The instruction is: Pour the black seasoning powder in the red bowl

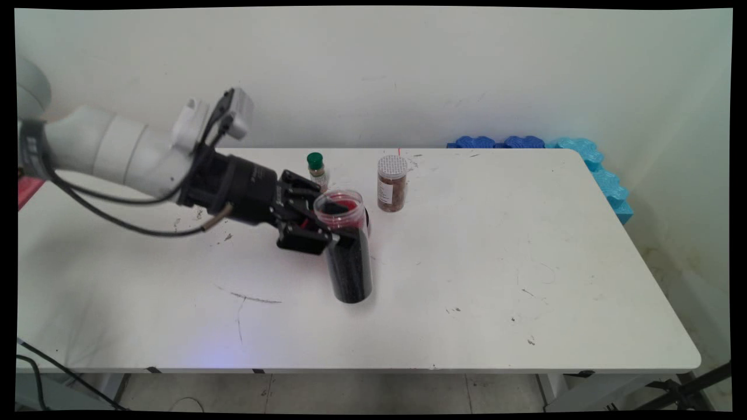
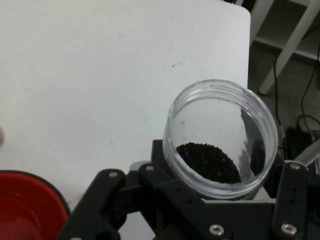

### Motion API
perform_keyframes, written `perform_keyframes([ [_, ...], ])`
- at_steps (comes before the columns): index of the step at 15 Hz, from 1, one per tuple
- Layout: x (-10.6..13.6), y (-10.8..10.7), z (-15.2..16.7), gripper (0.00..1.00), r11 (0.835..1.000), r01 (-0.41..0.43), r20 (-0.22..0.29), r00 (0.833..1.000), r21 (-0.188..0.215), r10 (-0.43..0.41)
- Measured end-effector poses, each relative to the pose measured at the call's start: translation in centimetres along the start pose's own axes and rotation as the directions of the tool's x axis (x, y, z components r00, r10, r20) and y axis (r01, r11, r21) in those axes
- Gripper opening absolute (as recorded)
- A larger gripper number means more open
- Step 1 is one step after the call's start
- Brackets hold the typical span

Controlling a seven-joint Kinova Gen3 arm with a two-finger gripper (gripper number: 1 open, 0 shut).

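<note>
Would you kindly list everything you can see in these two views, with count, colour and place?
Open jar: one, clear plastic, filled with black grains, no lid on, mid-table, gripped near its rim.
Red bowl: one, red, lying on the table just behind the open jar.
Spice jar: one, clear with brown contents and a white ribbed cap, standing toward the table's far edge.
Small bottle: one, green cap, far side, behind the gripper.
Foam pieces: several, blue, by the table's far right corner.
Table: one, white, scuffed.
Cables: black, hanging from the arm.
Arm: white, from the left.
Gripper: black, closed on the open jar.
</note>
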Motion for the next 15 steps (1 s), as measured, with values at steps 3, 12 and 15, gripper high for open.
perform_keyframes([
  [3, 0.9, -0.7, -0.8, 0.0, 0.999, 0.032, 0.006, 0.999, -0.002, -0.032],
  [12, 3.6, -3.9, -2.4, 0.0, 0.977, 0.212, 0.044, 0.976, 0.0, -0.212],
  [15, 4.2, -4.8, -2.4, 0.0, 0.961, 0.276, 0.065, 0.959, 0.001, -0.275],
])
